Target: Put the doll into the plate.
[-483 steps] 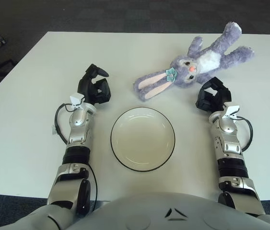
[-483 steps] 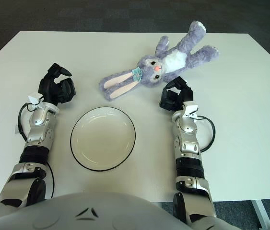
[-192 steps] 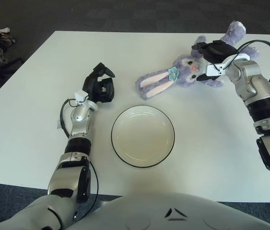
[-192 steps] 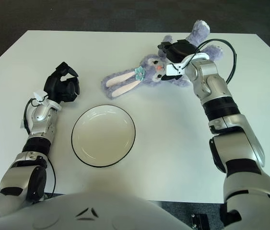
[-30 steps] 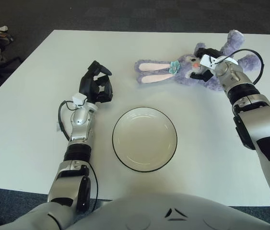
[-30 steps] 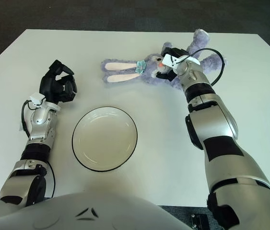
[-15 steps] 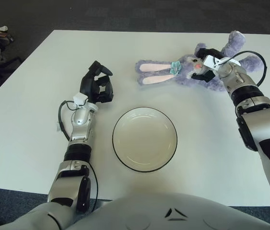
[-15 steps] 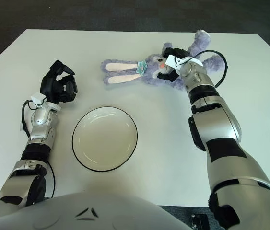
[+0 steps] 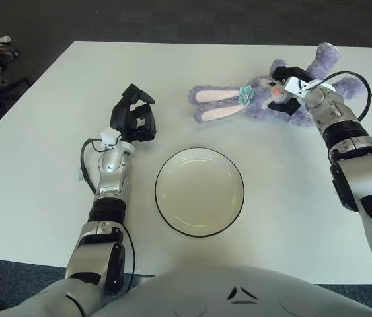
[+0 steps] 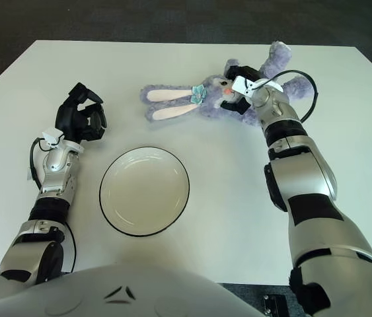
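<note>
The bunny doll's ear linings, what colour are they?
Pale pink, set in lavender-purple fur on the bunny doll; clearest in the left eye view.

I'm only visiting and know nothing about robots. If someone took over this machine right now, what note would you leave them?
Right hand: at the far right of the table, fingers closed on the purple bunny doll near its neck.
Left hand: idle to the left of the plate, fingers curled, holding nothing.
Plate: at the table's middle near the robot, nothing in it.
Done: doll grasped.
Left: lift it, carry it over the plate, release.
</note>
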`<state>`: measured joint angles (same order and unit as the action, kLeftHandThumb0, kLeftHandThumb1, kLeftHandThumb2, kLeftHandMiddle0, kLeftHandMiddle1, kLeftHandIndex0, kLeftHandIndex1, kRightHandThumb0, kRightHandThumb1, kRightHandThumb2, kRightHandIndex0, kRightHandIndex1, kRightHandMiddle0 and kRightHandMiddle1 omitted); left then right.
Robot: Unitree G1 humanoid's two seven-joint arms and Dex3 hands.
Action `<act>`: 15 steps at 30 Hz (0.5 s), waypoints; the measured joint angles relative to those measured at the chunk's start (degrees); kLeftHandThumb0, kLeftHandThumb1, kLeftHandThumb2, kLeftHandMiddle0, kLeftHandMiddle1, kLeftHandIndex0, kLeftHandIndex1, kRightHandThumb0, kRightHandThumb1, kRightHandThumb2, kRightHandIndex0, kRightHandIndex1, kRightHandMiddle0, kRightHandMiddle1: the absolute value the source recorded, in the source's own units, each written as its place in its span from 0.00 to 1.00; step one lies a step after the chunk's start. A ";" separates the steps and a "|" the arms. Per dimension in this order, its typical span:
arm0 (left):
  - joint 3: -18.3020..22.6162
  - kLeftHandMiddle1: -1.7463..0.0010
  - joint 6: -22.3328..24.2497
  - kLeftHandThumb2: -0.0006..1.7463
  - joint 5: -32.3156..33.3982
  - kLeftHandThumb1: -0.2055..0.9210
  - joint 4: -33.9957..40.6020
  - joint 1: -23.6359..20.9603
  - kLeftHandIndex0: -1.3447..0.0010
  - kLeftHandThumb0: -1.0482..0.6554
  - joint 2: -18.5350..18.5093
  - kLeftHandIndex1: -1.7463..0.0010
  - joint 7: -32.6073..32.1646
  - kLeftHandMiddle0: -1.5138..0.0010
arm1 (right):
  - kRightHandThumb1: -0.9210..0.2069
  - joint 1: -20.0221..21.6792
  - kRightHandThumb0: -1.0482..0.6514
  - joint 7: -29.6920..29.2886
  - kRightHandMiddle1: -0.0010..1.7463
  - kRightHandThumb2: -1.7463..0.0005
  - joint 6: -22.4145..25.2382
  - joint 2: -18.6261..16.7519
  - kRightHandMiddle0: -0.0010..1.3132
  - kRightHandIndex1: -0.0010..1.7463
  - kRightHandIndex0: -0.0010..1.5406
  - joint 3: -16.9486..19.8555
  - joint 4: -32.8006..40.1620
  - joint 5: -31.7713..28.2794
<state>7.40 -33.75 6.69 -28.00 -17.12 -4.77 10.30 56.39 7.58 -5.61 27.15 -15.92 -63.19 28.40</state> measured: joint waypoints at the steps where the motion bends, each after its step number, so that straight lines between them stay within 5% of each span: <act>1: 0.00 0.00 0.02 0.71 -0.01 0.51 0.00 0.00 0.58 0.34 0.00 0.00 -0.01 0.27 | 0.74 -0.50 0.95 0.40 1.00 0.09 0.26 0.32 0.79 1.00 0.52 0.22 1.22 -0.20; 15: 0.05 0.00 0.77 0.71 0.20 0.52 0.00 0.01 0.58 0.35 -0.04 0.00 -0.23 0.26 | 0.74 -8.18 0.96 5.74 1.00 0.08 4.57 3.77 0.78 1.00 0.52 3.22 18.72 -2.85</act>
<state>7.46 -32.98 6.89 -28.00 -17.12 -4.81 10.07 48.21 13.31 -1.04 30.92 -12.70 -44.46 25.55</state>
